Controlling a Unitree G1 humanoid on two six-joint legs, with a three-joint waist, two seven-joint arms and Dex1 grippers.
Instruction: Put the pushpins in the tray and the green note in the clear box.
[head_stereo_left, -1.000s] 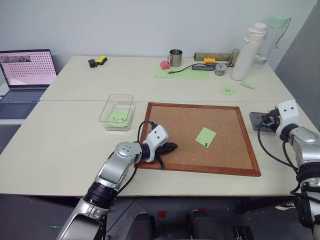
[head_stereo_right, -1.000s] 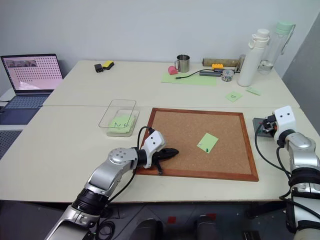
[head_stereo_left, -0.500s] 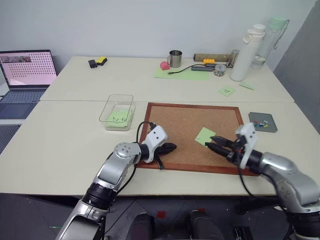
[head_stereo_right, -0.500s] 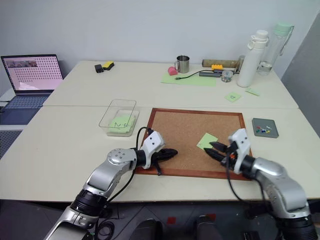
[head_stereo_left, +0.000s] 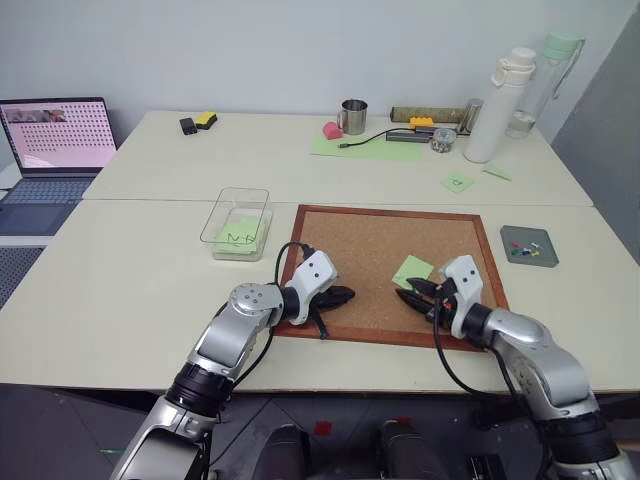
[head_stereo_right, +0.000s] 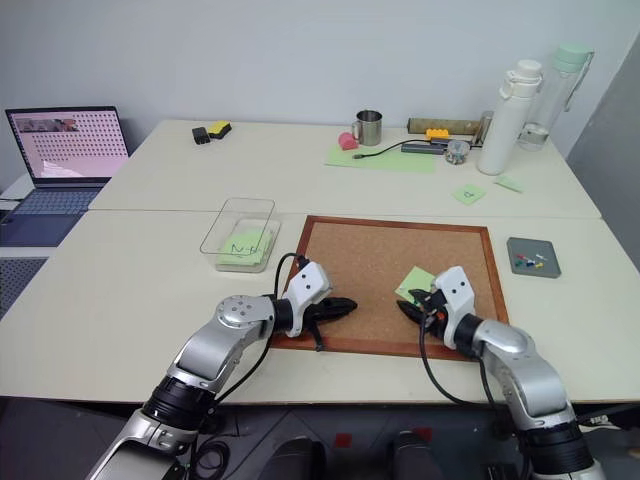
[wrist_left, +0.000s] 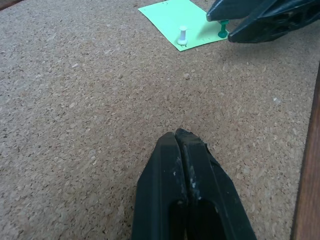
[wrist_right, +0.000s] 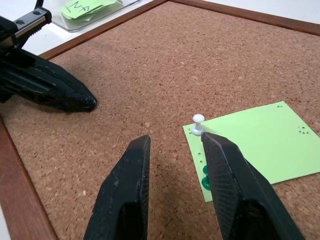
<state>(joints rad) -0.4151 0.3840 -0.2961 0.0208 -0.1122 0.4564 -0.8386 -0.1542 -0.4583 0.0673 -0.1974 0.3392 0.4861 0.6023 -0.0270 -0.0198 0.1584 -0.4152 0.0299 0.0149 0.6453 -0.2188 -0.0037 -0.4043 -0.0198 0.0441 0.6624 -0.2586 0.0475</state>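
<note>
Cork board (head_stereo_left: 380, 262), wood-framed, on a pale table (head_stereo_left: 130, 290).
Green note (wrist_right: 260, 142): flat on the cork toward the board's right side, fixed by two pushpins (wrist_right: 198, 123), one white and upright, one dark green (wrist_left: 223, 30) at the note's near edge.
Right gripper (wrist_right: 175, 145): fingers spread, tips low over the note's near corner, one finger just beside the white pin.
Left gripper (wrist_left: 179, 137): fingers pressed together, empty, over bare cork near the board's left edge.
Clear box (head_stereo_left: 236, 222): left of the board, holding a handwritten green note.
Tray (head_stereo_left: 529, 246): grey, right of the board, with small coloured pins inside.
</note>
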